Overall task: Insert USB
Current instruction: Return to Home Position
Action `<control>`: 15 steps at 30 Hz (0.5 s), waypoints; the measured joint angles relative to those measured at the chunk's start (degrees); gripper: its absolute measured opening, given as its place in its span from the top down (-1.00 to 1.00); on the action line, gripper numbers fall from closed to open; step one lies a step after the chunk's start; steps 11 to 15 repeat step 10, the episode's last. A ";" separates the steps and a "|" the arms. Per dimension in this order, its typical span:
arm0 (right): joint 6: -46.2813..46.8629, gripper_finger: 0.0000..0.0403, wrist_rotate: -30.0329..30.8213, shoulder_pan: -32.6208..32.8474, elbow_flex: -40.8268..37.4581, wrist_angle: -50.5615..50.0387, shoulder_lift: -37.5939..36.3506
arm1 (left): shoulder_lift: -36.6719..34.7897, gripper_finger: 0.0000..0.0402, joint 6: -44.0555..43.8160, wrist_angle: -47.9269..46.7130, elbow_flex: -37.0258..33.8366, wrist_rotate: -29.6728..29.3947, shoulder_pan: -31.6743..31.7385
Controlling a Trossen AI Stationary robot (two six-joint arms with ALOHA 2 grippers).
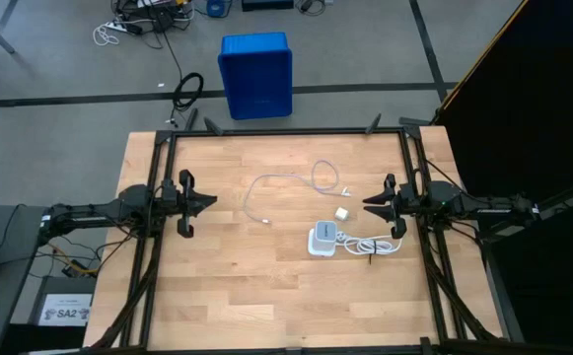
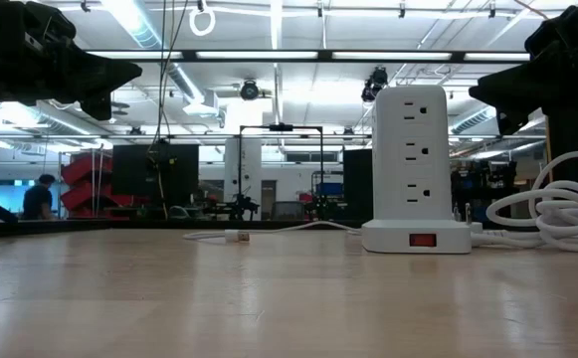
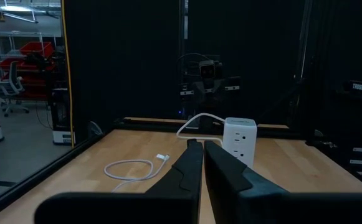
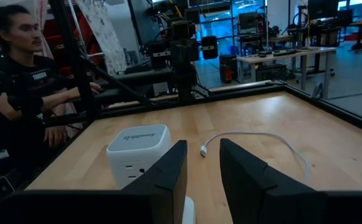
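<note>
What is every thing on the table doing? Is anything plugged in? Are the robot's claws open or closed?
USB cable: loose on the table, curled, both plugs free.
Cube: lying alone, apart from the cable and the box.
Outlet box: upright, nothing in the sockets that show.
Cord: bundled beside the box.
Left gripper: shut, empty, over the table's left side.
Right gripper: slightly open, empty, over the right side.

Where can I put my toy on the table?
Bare wood: between the left gripper and the USB cable, and the strip from the outlet box to the table edge. Crowded: cable, small cube, box and bundled cord by the right gripper.
</note>
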 joint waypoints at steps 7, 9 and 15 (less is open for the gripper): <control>0.00 0.69 0.01 0.00 0.00 0.02 0.00 | 0.02 1.00 0.00 0.00 0.00 -0.04 0.02; 0.00 0.69 0.01 0.00 0.00 0.00 0.02 | 0.02 1.00 0.00 0.00 0.00 -0.23 0.01; 0.00 0.69 -0.01 0.00 0.00 0.02 0.02 | 0.01 1.00 0.00 0.00 0.00 -0.24 0.02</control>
